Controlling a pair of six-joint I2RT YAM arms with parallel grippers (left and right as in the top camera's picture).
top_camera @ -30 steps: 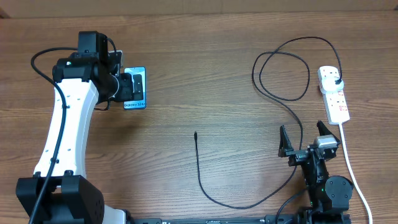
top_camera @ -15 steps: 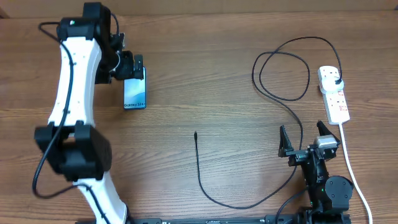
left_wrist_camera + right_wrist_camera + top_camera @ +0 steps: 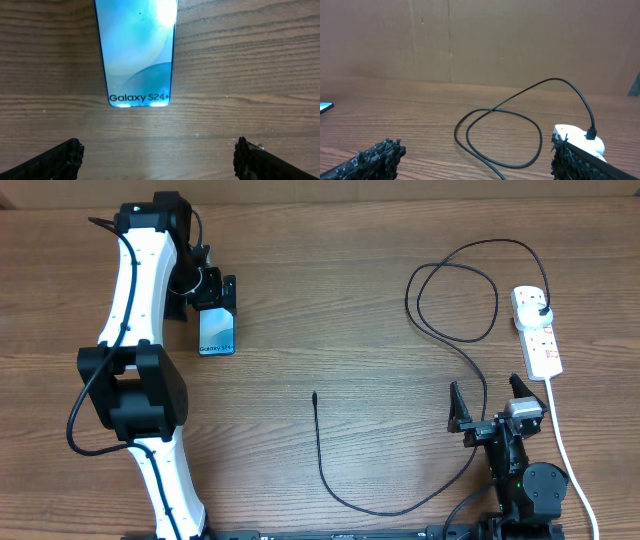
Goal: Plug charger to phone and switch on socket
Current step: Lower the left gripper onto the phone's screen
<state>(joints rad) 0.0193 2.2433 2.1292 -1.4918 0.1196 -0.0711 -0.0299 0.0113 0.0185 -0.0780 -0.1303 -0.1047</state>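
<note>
- Both jaws released. The left gripper (image 3: 157,161) is spread wide with nothing between the fingers, and so is the right gripper (image 3: 477,160).
- The right gripper (image 3: 490,402) sits at the near edge of the table (image 3: 350,300), right side, fingers pointing away from the base, touching nothing.
- The charger (image 3: 318,435) is a thin black cable. It bends along the near edge, and one run passes under the right gripper.
- Its connector tip (image 3: 314,395) lies loose on bare wood mid-table, well apart from the phone and both grippers.
- The phone (image 3: 216,332) lies flat at far left, screen up and lit, with the "Galaxy" text at its near end.
- The left gripper (image 3: 213,292) hangs over the phone's far end. On the left wrist view the phone (image 3: 140,50) is ahead of the fingertips, left of centre, and clear of both.
- The socket (image 3: 540,340) lies at far right, lengthwise near-to-far, and its white cord (image 3: 565,450) runs back toward the base.
- The black plug (image 3: 541,312) is seated in the far outlet. From there the cable makes two overlapping loops at far right-centre.
- On the right wrist view the loops of the charger (image 3: 492,110) and the socket (image 3: 577,140) are ahead of the fingers.
- Switch positions are too small to tell.
</note>
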